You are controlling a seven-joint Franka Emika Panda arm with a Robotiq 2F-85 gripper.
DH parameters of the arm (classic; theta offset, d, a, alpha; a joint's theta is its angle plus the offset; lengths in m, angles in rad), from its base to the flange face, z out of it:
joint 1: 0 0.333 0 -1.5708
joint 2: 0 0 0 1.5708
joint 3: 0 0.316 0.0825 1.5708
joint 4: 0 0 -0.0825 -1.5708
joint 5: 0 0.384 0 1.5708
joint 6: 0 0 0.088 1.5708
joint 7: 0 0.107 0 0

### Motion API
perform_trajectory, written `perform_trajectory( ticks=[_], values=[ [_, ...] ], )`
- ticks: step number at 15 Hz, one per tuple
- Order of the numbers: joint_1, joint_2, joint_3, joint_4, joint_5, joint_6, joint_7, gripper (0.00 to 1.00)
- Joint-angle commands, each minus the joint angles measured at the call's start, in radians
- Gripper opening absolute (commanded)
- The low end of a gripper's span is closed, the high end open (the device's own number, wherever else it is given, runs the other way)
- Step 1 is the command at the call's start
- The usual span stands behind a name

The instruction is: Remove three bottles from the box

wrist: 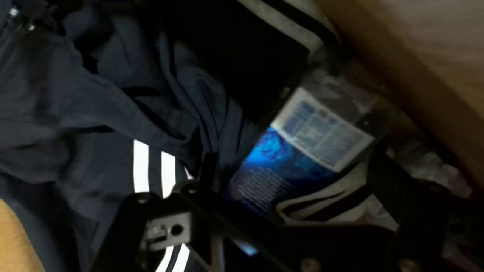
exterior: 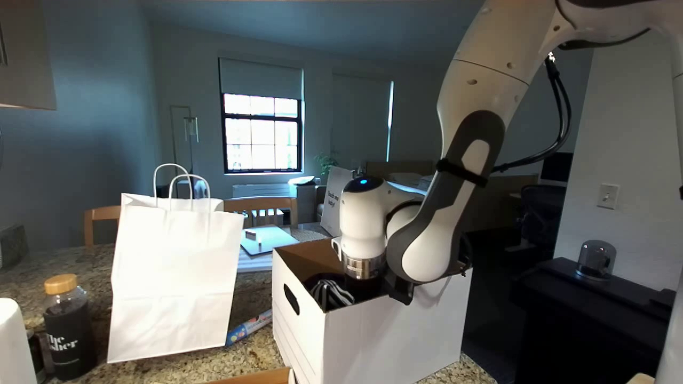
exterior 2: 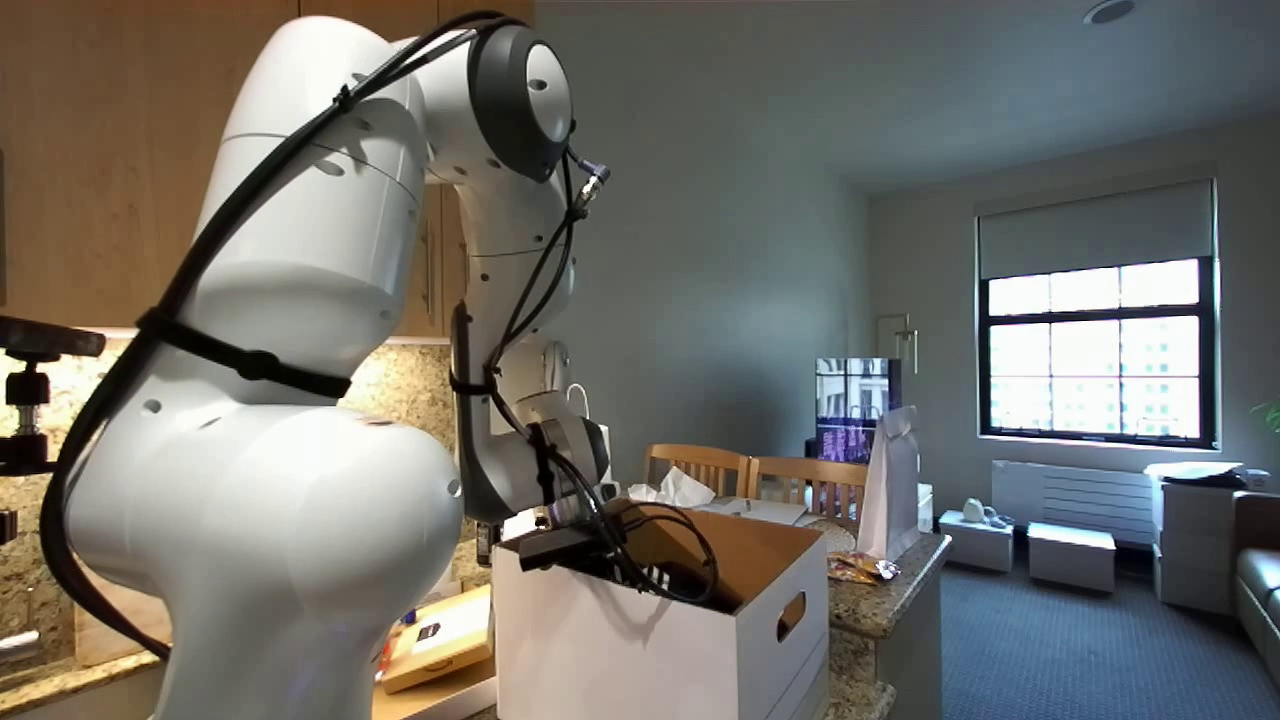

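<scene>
Glossy white arm (exterior 2: 310, 220), black cables (exterior 2: 300, 144), blue light (exterior: 363, 182), black pincer (wrist: 295, 156)

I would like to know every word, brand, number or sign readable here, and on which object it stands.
"...he" over "...sher", beginnings not legible: on the dark bottle.
"touch me baby!", small, so only probable: on the small white bag.
Too blurred: white label and pale lines on the blue item, wrist view.
Too small: printing on the long blue object; dark mark on the tan flat box.
No number is readable.

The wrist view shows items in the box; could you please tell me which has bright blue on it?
The item with the pale printed panel; the fabrics around it are dark or striped.
</scene>
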Motion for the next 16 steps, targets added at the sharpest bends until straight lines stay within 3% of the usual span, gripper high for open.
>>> perform_trajectory(
  ticks=[1, 16],
  values=[
    [0.006, -0.043, -0.008, -0.089, -0.015, 0.100, 0.094, 1.00],
    [0.043, -0.032, -0.025, -0.087, -0.048, 0.159, 0.221, 1.00]
  ],
)
